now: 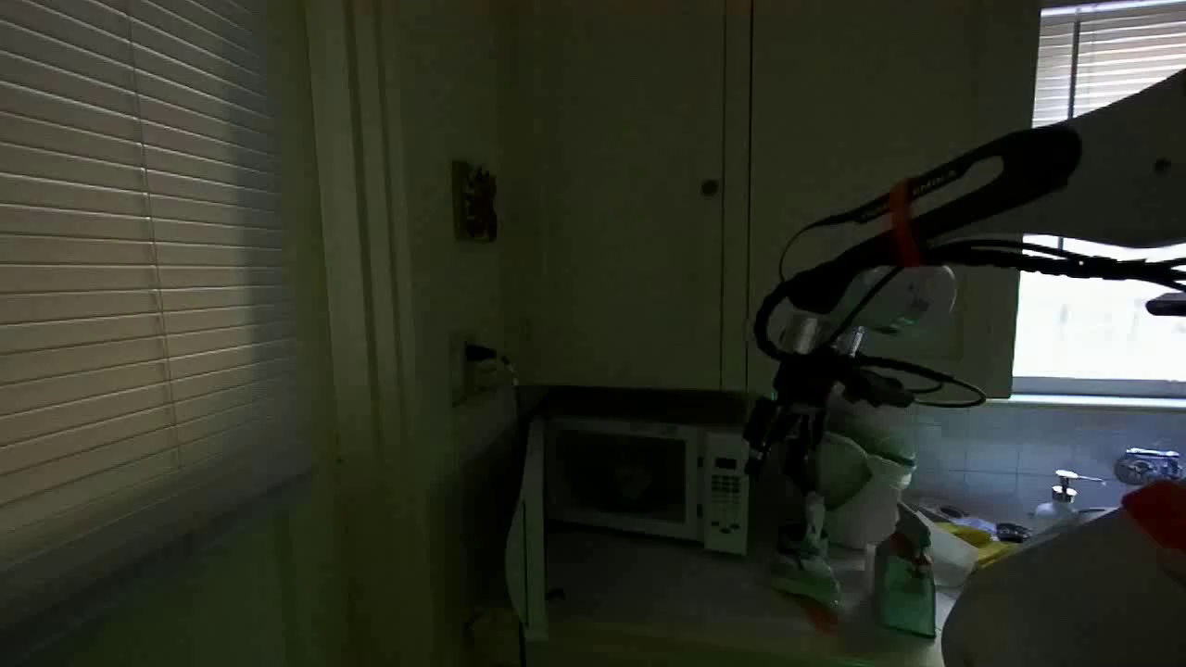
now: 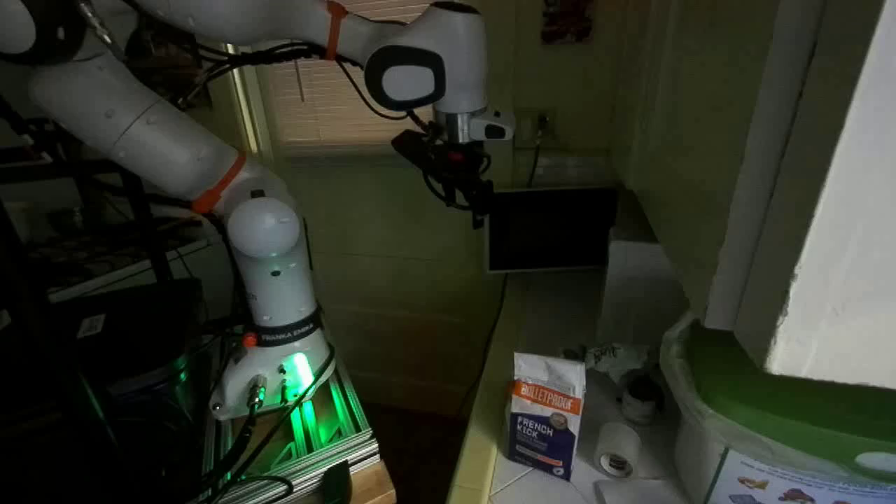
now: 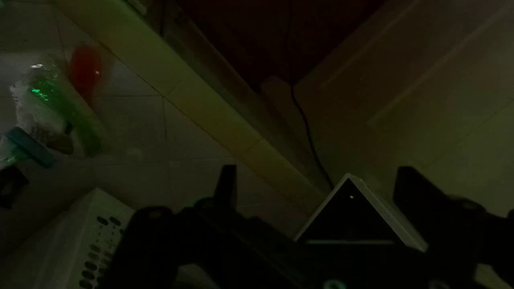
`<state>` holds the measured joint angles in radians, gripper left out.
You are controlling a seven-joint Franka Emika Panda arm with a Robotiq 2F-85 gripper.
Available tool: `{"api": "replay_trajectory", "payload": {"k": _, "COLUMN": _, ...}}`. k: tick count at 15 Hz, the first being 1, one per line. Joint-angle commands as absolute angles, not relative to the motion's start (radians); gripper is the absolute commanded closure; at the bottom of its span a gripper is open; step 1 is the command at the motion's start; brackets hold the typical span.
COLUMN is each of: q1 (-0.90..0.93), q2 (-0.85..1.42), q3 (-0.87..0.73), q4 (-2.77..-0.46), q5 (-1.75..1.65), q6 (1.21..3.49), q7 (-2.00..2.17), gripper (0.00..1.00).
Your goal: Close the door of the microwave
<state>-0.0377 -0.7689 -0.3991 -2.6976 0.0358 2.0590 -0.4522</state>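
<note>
The microwave is a white box on the counter; its side shows in an exterior view and its buttoned control panel in the wrist view. Its door stands open, swung out from the left side and seen nearly edge-on. Its dark glass faces the camera in an exterior view, and its corner shows between the fingers in the wrist view. My gripper is open and empty. In an exterior view the gripper is well to the right of the door, apart from it.
A coffee bag, a white roll and a green-lidded container stand on the counter. Plastic packaging and a red object lie on the tiles. A black cord hangs by the counter edge. Cabinets hang above.
</note>
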Motion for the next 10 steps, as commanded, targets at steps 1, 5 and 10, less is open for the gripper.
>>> {"api": "replay_trajectory", "payload": {"k": 1, "q1": -0.057, "q2": -0.763, "q3": -0.381, "q4": -2.696, "q5": 0.051, "q6": 2.056, "q7": -0.465, "gripper": 0.00}}
{"api": "replay_trajectory", "payload": {"k": 5, "q1": -0.057, "q2": -0.763, "q3": -0.381, "q4": -2.696, "q5": 0.051, "q6": 2.056, "q7": -0.465, "gripper": 0.00}}
{"api": "replay_trajectory", "payload": {"k": 10, "q1": 0.006, "q2": -0.714, "q3": -0.270, "q4": -2.705, "q5": 0.143, "q6": 2.231, "q7": -0.366, "gripper": 0.00}}
